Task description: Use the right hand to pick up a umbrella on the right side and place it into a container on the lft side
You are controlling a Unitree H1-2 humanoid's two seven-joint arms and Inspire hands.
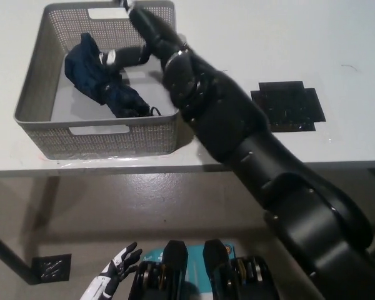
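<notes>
Navy fabric umbrella: folded, lying loose inside the grey mesh basket; likely light, soft canopy over a stiff core, best taken mid-shaft
Right hand: above the basket's far rim, released, fingers spread
Left hand: resting low, open
Obstacles: basket walls; black patch on bench well apart

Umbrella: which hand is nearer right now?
Right. The right hand is over the basket, fingers open beside the umbrella; the left hand hangs below the table, open.
</notes>
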